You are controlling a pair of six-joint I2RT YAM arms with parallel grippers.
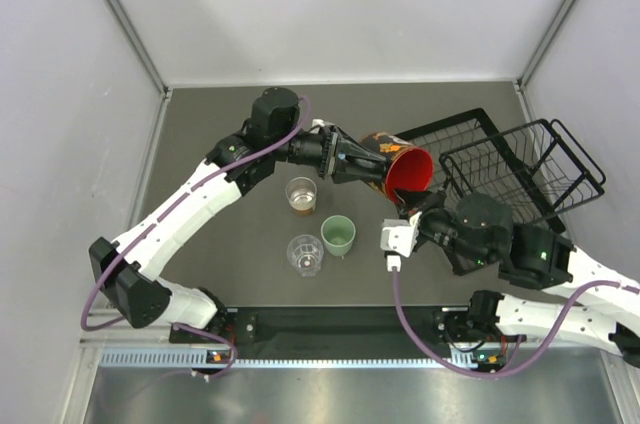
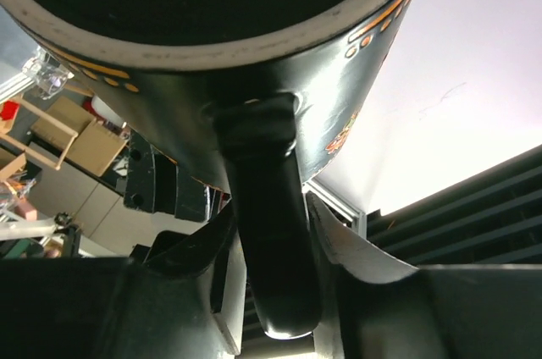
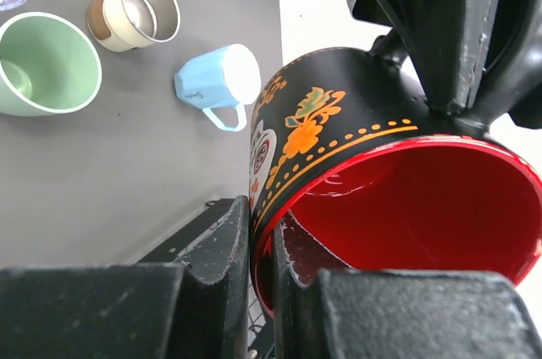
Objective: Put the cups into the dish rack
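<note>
The red-inside dark mug (image 1: 405,172) is up in the air above the table (image 1: 250,279), lying tilted on its side. Its mouth faces the near right, and the red inner wall is open to the right wrist view. Only the right arm has it. The left gripper (image 1: 352,159) is still part open around the black handle (image 2: 267,232), which sits between its fingers. The right gripper (image 3: 262,266) pinches the rim, one finger on the painted outside and the other inside on the red wall. The dish rack (image 1: 545,159) stands just beside the mug on its right, with its raised wire basket at the far right side. On the table to the left of the mug three cups stand upright, well apart from both grippers. They are the cream cup with a metal inside and a brown band at its bottom, the mint green tumbler (image 1: 338,235) showing only its green floor, and the clear ribbed cup (image 1: 305,254) next to the tumbler. The light blue handled mug (image 3: 216,80) stands on the table; only the right wrist view shows it.
</note>
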